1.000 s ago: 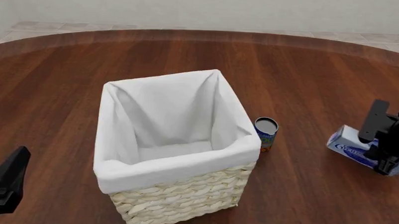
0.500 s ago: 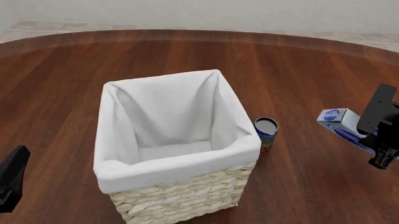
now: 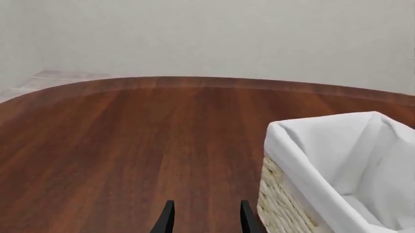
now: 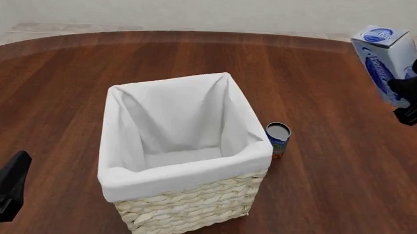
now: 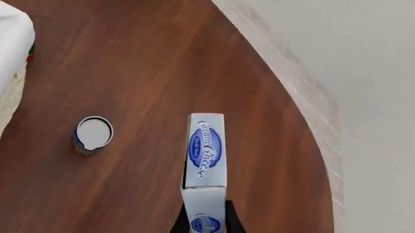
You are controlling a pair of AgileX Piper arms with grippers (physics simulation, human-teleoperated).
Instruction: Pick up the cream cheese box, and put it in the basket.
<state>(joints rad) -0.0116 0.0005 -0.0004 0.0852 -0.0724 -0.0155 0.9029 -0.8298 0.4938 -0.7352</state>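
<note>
The cream cheese box [image 4: 387, 58], white and light blue with a dark blue oval logo, is held high above the table at the far right. My right gripper [image 4: 412, 98] is shut on its lower end. In the right wrist view the box [image 5: 206, 153] sticks out from the fingers [image 5: 206, 224]. The basket [image 4: 183, 152], large pale wicker with a white liner, stands in the middle, well left of the box; its corner also shows in the left wrist view [image 3: 337, 165]. My left gripper [image 3: 202, 218] is open and empty, low at the front left of the basket.
A small round blue can with a grey top [image 4: 278, 140] stands just right of the basket; it also shows in the right wrist view [image 5: 92, 135]. The round wooden table's far edge [image 4: 211, 35] curves along the back, with tiled floor beyond.
My right gripper has lifted the cream cheese box off the table and raised it high, tilting it upright. The left arm, basket and can have not moved.
</note>
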